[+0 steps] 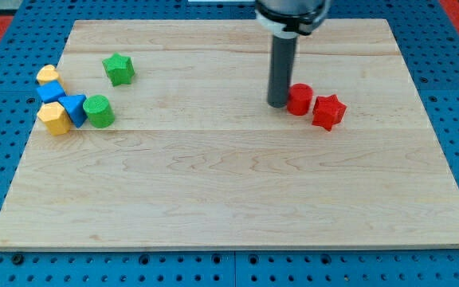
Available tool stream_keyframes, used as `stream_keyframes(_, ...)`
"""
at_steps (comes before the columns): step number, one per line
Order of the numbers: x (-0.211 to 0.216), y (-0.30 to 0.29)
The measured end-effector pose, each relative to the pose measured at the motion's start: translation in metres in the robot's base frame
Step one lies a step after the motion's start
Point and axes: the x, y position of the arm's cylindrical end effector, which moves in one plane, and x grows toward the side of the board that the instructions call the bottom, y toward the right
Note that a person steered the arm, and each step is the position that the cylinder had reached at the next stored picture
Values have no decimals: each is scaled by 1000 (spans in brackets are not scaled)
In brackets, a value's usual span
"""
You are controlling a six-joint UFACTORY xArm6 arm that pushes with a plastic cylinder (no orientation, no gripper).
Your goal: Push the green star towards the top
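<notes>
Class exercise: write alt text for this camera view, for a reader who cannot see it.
My tip rests on a wooden board, touching a red cylinder beside a red star, far from the green star at the view's upper left. Below it cluster yellow and blue blocks and a green cylinder.

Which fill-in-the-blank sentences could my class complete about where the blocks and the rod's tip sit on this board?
1. The green star lies near the view's ____ edge of the board.
2. My tip stands right beside the ____ cylinder.
3. The red star lies on the view's ____ side of that cylinder.
4. The green cylinder sits right beside a ____ block.

Missing words: left; red; right; blue
</notes>
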Motion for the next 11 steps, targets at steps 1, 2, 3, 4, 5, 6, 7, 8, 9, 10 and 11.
stream_keyframes(1,3,11)
stream_keyframes(2,5,-36)
stream_keyframes(3,7,-95)
stream_keyframes(4,7,-138)
stream_keyframes(5,17,-159)
stream_keyframes(6,47,-184)
stream_keyframes(7,27,-175)
stream_keyframes(8,-10,-209)
stream_keyframes(9,-27,-237)
stream_keyframes(10,-46,-246)
stream_keyframes(11,-46,-299)
